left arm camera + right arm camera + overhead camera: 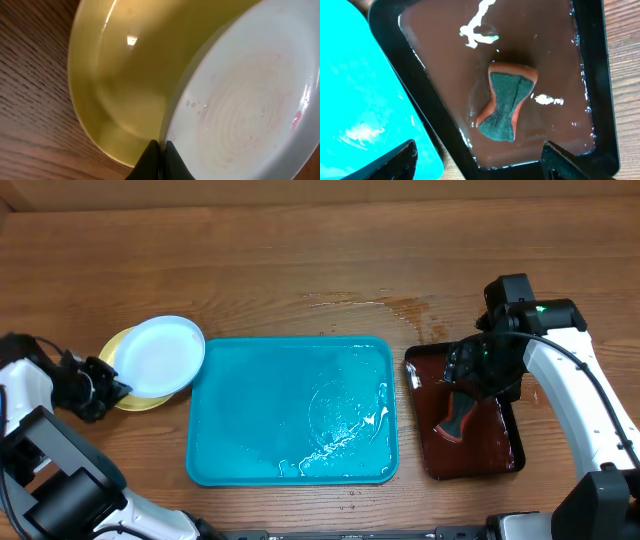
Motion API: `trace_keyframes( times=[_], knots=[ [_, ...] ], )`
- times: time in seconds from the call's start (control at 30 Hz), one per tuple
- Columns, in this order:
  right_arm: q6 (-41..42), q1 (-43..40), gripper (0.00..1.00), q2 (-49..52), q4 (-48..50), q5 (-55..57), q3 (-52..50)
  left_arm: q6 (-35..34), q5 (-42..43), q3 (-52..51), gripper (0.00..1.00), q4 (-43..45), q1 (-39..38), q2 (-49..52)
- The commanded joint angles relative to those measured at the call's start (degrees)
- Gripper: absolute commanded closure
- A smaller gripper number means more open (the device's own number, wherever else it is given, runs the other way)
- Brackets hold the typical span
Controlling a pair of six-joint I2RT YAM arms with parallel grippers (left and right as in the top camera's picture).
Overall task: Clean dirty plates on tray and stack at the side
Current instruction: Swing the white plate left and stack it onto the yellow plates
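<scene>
Two plates are left of the tray [240,470]: a pale blue-white plate [160,355] is held above a yellow-green one [118,350] on the table. In the left wrist view the white plate [250,100] shows faint pink traces and overlaps the yellow plate [125,75]. My left gripper [118,388] [159,149] is shut at the white plate's left edge, its tips pinching the rim. The turquoise tray [350,100] is wet and holds no plates. My right gripper [470,385] [477,165] hangs open over the dark brown tray.
A dark reddish-brown tray [505,455] [440,30] with a black rim stands right of the turquoise tray, wet inside. An orange sponge [455,420] [506,102] with a green scrub face lies in it. Water spots [400,308] mark the table behind.
</scene>
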Motion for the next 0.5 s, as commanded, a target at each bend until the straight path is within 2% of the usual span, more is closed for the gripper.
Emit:
trace_keyframes(
  times=[0.0,0.23,0.47],
  knots=[
    [-0.8,0.0,0.19,-0.6,-0.2,0.5,1.3,-0.3,3.5,-2.0,0.95,2.2,1.2,-1.8],
    [-0.8,0.0,0.17,-0.6,-0.5,0.5,1.3,-3.6,-0.9,-2.0,0.96,3.3,1.2,-1.8],
    [-0.9,0.0,0.16,-0.6,-0.6,0.5,1.3,-8.7,-10.2,-2.0,0.96,3.4,1.2,-1.8]
  ],
)
